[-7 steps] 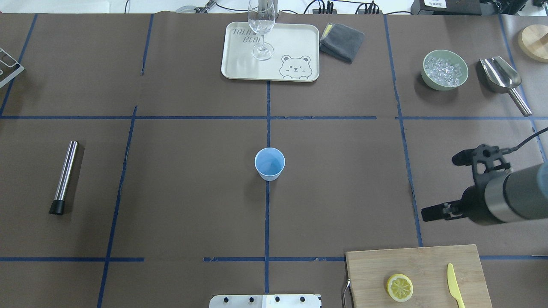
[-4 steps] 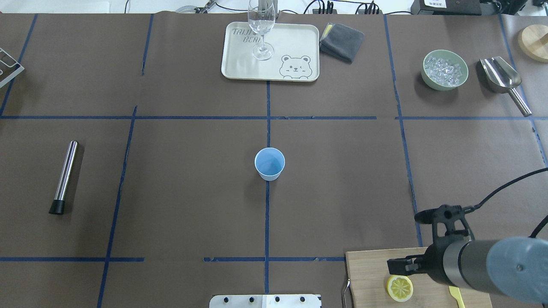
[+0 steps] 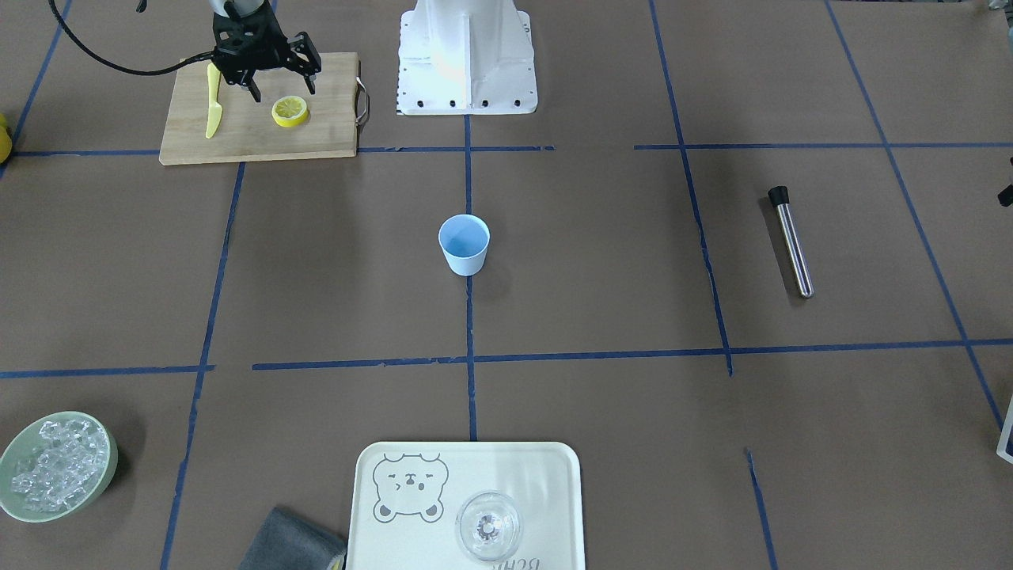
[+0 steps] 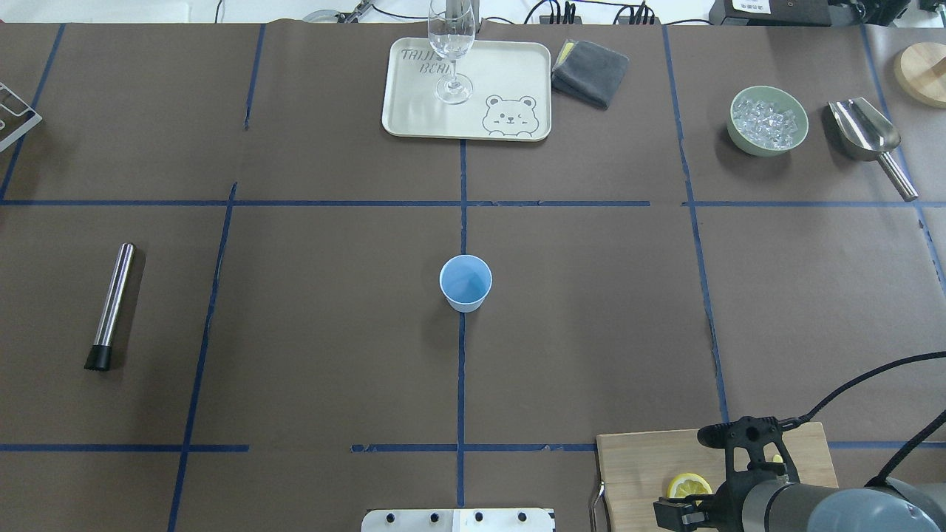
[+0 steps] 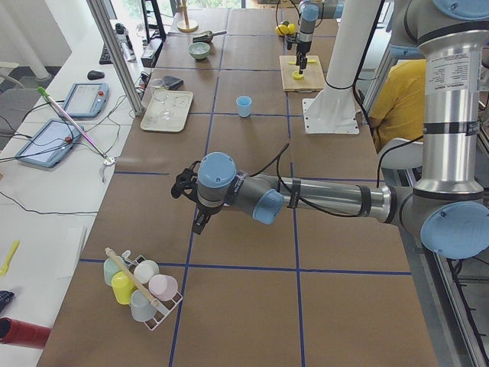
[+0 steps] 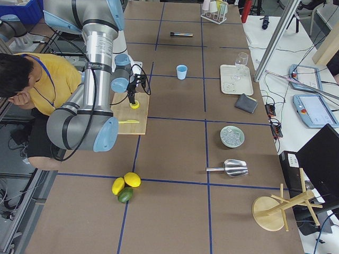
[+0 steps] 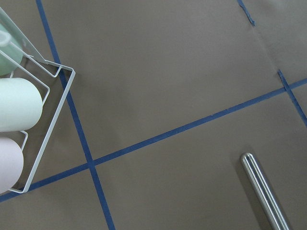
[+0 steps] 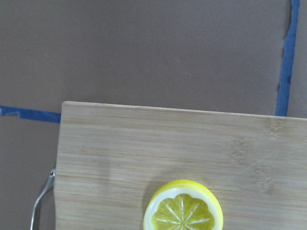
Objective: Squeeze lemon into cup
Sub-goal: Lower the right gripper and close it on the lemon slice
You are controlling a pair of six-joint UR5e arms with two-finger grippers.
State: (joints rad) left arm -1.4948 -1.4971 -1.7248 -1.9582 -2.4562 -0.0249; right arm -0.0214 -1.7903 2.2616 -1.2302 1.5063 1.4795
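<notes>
Round yellow-rind lemon slice point(image 3: 290, 111) flat on pale wooden cutting board point(image 3: 261, 141) near robot base, right hand point(image 3: 283, 89) spread wide above it; probably light, soft, slippery, so pinch across rind, not flesh.

The desk point(image 4: 332, 355) is covered in matt brown paper, crossed by blue tape point(image 4: 332, 203). A grained wooden board point(image 8: 144, 143) bears the smooth-rinded lemon point(image 8: 183, 207); the cup point(image 4: 465, 283) looks matt plastic, the tube point(image 4: 114, 295) polished metal.
</notes>
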